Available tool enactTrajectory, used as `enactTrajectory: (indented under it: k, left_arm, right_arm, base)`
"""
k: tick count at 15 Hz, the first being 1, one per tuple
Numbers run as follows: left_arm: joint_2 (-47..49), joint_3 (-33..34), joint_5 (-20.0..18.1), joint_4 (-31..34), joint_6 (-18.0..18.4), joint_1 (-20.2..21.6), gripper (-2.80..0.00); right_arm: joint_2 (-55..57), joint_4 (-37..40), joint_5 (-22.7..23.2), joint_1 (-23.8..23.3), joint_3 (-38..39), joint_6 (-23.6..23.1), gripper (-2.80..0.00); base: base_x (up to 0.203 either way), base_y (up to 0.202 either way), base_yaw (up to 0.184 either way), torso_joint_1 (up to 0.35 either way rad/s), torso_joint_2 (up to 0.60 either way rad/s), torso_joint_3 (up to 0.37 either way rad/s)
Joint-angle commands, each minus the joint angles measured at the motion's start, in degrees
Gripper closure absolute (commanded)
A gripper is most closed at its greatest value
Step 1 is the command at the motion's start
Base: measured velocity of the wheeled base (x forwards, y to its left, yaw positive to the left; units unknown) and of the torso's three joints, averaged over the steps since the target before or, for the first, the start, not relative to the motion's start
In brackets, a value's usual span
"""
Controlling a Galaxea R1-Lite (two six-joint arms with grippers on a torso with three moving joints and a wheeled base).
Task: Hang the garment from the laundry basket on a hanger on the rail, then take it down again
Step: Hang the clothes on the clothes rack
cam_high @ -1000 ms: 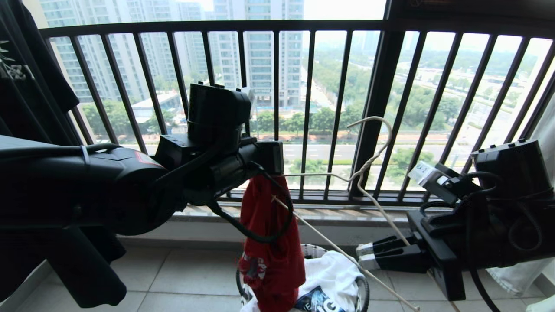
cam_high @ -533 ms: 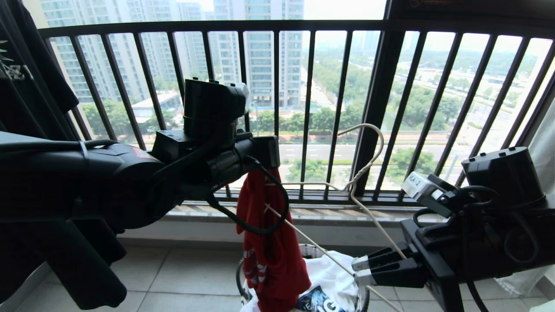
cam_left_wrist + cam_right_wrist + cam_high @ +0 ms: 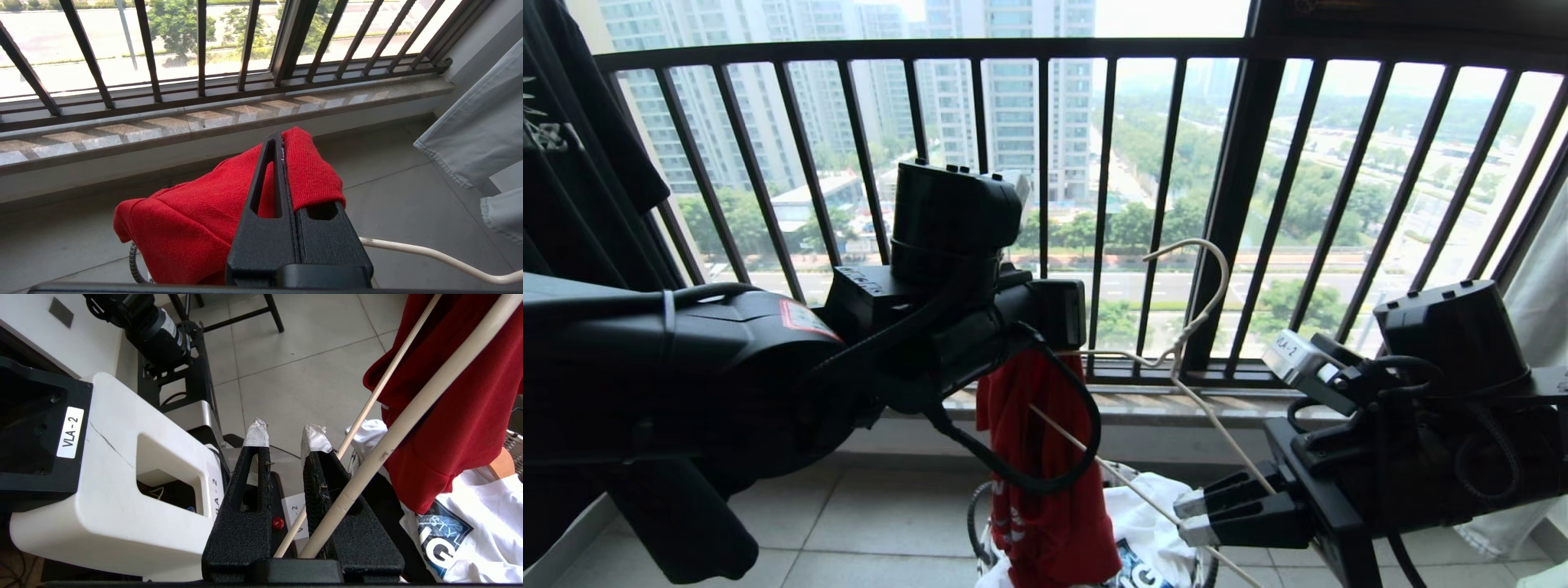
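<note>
My left gripper [image 3: 282, 139] is shut on a fold of the red garment [image 3: 1045, 490], which hangs from it above the laundry basket [image 3: 1207, 543]. In the left wrist view the garment [image 3: 184, 220] drapes over the right-hand finger only. My right gripper [image 3: 1188, 510], lower right, is shut on the pale hanger [image 3: 1219, 429], whose hook points up toward the railing. One hanger arm crosses the front of the garment. Seen from the right wrist, the hanger [image 3: 416, 412] runs through the base of the right gripper [image 3: 286, 435] toward the garment [image 3: 449, 416]. The rail is out of view.
A white printed cloth [image 3: 1152, 514] lies in the basket. A black T-shirt [image 3: 572, 163] hangs at the far left. The black barred railing [image 3: 1045, 49] stands close ahead, above a stone sill. Grey cloth [image 3: 482, 126] hangs at the right.
My left gripper has shifted right with the garment. My right gripper has moved left and down with the hanger, so the hook now sits lower and further left.
</note>
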Motion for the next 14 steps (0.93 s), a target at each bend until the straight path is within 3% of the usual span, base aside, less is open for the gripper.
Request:
enactTrajectory:
  k: [1, 8, 14]
  left_arm:
    - [-1.9, 0.1, 0.2, 0.1, 0.0, -0.6, 0.0]
    - [-4.0, 1.1, 0.2, 0.1, -0.3, -5.1, 0.0]
    - [-2.8, 1.6, 0.2, -0.7, -2.8, -7.6, 0.0]
  right_arm:
    - [0.2, -1.7, -0.6, -1.8, -0.3, -0.1, 0.0]
    - [0.8, -3.5, -0.7, -1.5, 0.2, 0.4, 0.0]
    - [3.7, -7.9, -0.6, 0.7, 0.8, 0.9, 0.0]
  base:
    - [0.0, 0.0, 0.0, 0.0, 0.0, 0.0]
    - [0.0, 0.0, 0.0, 0.0, 0.0, 0.0]
    - [0.0, 0.0, 0.0, 0.0, 0.0, 0.0]
